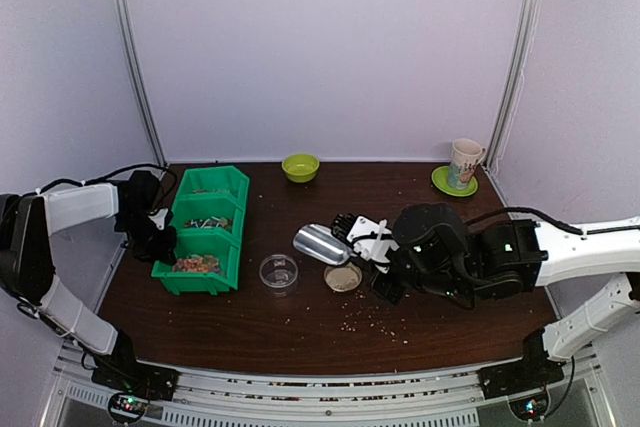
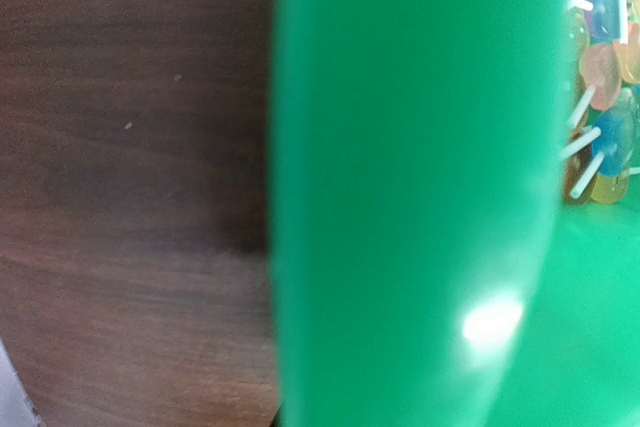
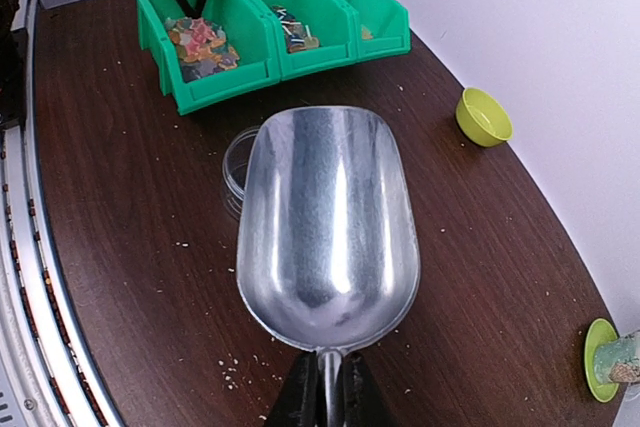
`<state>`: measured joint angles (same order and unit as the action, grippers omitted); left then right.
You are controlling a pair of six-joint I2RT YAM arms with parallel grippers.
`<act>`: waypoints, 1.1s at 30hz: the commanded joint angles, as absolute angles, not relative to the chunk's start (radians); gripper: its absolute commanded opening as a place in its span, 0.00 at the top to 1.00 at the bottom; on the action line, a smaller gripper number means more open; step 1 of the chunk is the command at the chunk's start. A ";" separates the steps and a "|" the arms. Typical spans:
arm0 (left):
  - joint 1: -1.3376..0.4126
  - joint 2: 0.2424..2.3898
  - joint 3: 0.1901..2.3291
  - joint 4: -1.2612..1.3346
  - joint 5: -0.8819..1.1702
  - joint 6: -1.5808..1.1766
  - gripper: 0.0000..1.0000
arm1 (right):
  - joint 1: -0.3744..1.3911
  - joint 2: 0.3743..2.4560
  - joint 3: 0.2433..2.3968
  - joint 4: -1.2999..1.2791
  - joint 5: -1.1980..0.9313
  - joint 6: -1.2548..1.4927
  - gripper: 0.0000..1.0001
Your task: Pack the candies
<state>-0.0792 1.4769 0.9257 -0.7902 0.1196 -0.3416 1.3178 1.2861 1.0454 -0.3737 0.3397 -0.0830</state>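
The candies (image 1: 197,264) (image 3: 200,47) lie as a jumbled orange, red and green heap in the nearest compartment of a green three-part bin (image 1: 232,247) (image 3: 225,87) at the table's left. My left gripper (image 1: 160,234) stands at the bin's left wall, shut on it. That wall (image 2: 410,197) fills the left wrist view and hides the fingers. Coloured sweets on white sticks (image 2: 600,97) show beyond the wall. My right gripper (image 1: 362,239) (image 3: 330,397) is shut on the handle of an empty metal scoop (image 1: 320,244) (image 3: 325,217), held over the table's middle.
A clear round tub (image 1: 278,273) (image 3: 238,162) stands just beyond the scoop's mouth. A small round lid (image 1: 343,277) lies beside it. A lime bowl (image 1: 300,167) (image 3: 483,117) and a cup (image 1: 462,164) on a green saucer stand at the back. Pale crumbs dot the table.
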 commanded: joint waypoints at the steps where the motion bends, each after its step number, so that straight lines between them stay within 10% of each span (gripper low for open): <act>1: -0.100 1.422 0.974 -0.769 0.027 -0.303 1.00 | 1.314 1.257 1.045 -0.394 0.442 -0.076 1.00; 33: -0.609 1.593 1.025 -0.791 -0.205 -0.793 1.00 | 1.239 1.016 0.908 -0.432 0.501 0.023 1.00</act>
